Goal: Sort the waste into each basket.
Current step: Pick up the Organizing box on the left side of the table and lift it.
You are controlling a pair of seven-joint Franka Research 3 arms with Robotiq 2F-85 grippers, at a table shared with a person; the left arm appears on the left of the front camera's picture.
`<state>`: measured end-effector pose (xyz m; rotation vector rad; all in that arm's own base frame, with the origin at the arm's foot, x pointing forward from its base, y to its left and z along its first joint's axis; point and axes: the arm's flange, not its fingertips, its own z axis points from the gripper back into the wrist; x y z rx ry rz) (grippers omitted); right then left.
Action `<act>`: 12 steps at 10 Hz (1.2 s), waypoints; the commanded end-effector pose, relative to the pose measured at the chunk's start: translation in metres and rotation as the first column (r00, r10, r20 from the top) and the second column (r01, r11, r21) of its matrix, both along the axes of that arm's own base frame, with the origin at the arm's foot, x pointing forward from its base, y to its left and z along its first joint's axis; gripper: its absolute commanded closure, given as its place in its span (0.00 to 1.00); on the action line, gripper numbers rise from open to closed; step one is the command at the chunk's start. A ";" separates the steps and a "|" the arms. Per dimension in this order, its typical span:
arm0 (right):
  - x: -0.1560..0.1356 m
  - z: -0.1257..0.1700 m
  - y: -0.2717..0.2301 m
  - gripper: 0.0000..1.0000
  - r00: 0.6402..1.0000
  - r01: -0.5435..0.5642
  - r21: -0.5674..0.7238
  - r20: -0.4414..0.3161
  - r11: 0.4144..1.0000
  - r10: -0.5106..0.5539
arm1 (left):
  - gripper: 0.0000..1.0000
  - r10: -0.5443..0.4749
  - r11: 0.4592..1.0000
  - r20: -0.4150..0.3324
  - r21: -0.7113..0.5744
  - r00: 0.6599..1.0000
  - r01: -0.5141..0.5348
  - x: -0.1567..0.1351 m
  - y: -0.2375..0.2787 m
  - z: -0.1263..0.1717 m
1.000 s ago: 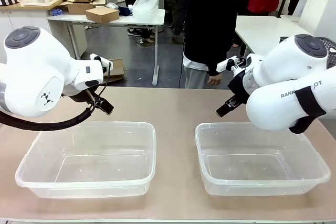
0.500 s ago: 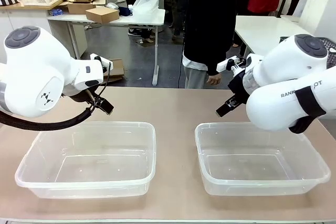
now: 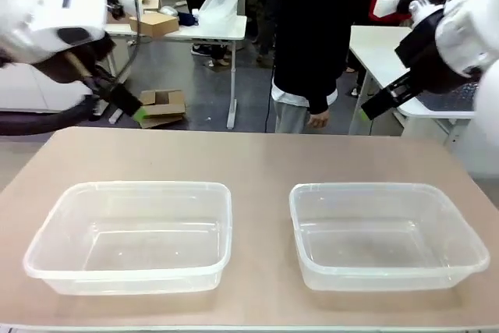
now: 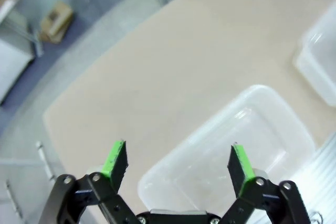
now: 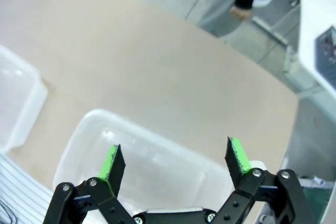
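Two clear tubs, left tub (image 3: pixel 140 187) and right tub (image 3: pixel 374 188), sit apart on the worktop (image 3: pixel 261 161). Left fingers (image 4: pixel 115 160) and right fingers (image 5: pixel 111 162) hang above, spread wide, holding nothing.

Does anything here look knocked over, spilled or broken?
Nothing stands out. The left tub and right tub stand upright, side by side and apart on the table, with no visible cracks or spills. The left gripper and right gripper are open, holding nothing, raised above the table.
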<state>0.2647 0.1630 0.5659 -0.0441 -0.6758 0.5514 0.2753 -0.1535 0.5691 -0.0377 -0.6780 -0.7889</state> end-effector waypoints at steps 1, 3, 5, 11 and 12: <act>-0.053 -0.077 -0.033 0.00 0.993 0.093 0.062 -0.082 0.994 -0.087 | 0.00 -0.177 0.984 -0.063 -0.029 0.982 0.176 -0.040 0.019 -0.064; 0.000 0.000 0.000 0.00 1.000 0.000 0.000 0.000 1.000 0.000 | 0.00 0.000 1.000 0.000 0.000 1.000 0.000 0.000 0.000 0.000; -0.016 0.005 -0.004 0.00 0.999 0.029 0.002 -0.029 1.000 -0.029 | 0.00 -0.073 0.997 -0.020 -0.015 0.997 0.073 -0.014 -0.001 0.006; -0.090 -0.040 -0.218 0.00 0.879 0.467 0.857 -0.422 0.217 -0.222 | 0.00 -0.049 0.394 -0.258 -0.893 0.965 -0.218 -0.038 0.186 -0.022; -0.079 -0.065 -0.230 0.00 0.849 0.519 0.841 -0.486 0.153 -0.210 | 0.00 -0.035 0.332 -0.274 -0.910 0.961 -0.247 -0.034 0.197 -0.039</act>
